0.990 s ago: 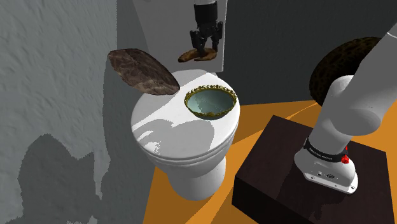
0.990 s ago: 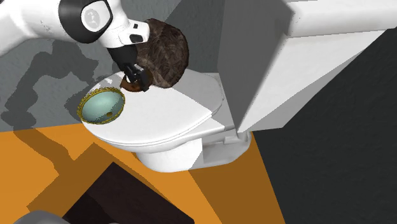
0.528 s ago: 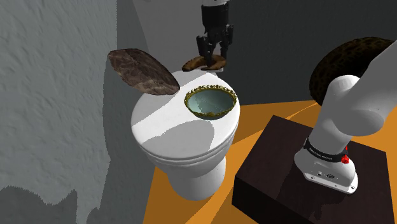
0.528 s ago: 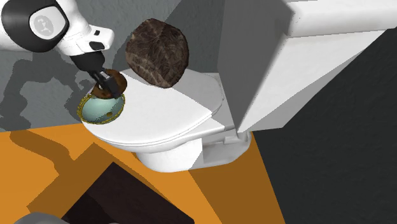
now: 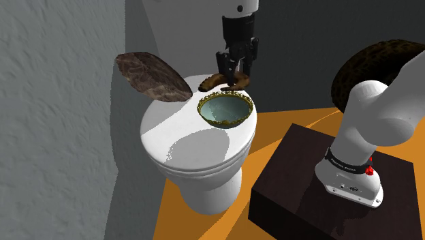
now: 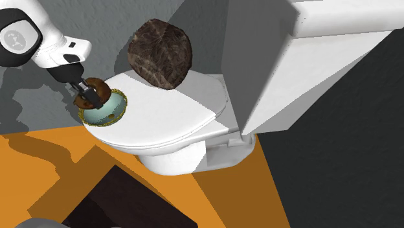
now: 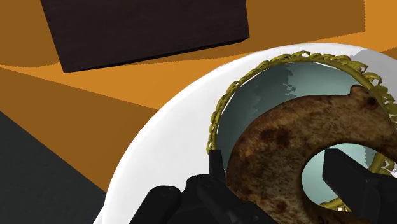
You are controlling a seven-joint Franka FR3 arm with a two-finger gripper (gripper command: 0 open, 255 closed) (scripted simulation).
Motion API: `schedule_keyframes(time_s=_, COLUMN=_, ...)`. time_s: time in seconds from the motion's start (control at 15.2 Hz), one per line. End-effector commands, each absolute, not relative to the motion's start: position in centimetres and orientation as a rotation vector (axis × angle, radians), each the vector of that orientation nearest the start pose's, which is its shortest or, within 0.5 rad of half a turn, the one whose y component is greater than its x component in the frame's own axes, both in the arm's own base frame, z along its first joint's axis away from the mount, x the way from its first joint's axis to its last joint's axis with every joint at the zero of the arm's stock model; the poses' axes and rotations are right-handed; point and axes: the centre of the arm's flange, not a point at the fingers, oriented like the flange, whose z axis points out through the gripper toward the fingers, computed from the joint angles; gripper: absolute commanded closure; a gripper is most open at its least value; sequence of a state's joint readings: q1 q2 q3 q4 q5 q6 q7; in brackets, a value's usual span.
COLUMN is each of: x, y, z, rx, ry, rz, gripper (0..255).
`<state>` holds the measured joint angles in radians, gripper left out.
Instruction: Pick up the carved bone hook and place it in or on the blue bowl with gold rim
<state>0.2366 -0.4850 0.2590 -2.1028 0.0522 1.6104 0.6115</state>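
Bathroom corner, orange floor [image 5: 289,114], grey walls; closed white toilet lid [image 5: 182,146] serves as the table.

Item 1. Brown mottled ring-shaped carved hook [image 7: 286,137]. Clasped between the two fingers of the all-black claw [image 5: 235,77], which stand apart only by the hook's thickness. Hangs clear of the lid, directly over the bowl's far rim in the shoulder view [image 5: 219,82]; the wrist view shows the bowl's hollow through and beneath it.

Item 2. Pale blue-green bowl with ornate gold rim [image 5: 227,125], upright near the lid's front edge. Nothing lies inside it.

Item 3. Brown veined stone-like slab [image 5: 151,76], leaning on the lid beyond the bowl, apart from it.

Item 4. White cistern [image 6: 311,52], behind the lid, well apart from the bowl.

Item 5. Dark box stand [image 5: 300,178], on the floor, near the bowl's front.

Change noted: a second ago the claw carried the hook beside the slab; it has since travelled across and dropped to the bowl. Judgement: carry essentially complete; a slight lowering and release remain.
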Motion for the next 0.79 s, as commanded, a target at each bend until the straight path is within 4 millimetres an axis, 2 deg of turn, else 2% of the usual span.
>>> schedule_keyframes(time_s=0.0, x=34.3, y=21.6, z=59.0, rx=-3.201, ry=0.239, rz=-0.027, gripper=255)
schedule_keyframes(time_s=0.59, x=34.3, y=21.6, z=54.3, rx=-3.201, ry=0.239, rz=-0.027, gripper=255)
schedule_keyframes(time_s=0.73, x=34.3, y=21.6, z=54.2, rx=-3.201, ry=0.239, rz=-0.027, gripper=255)
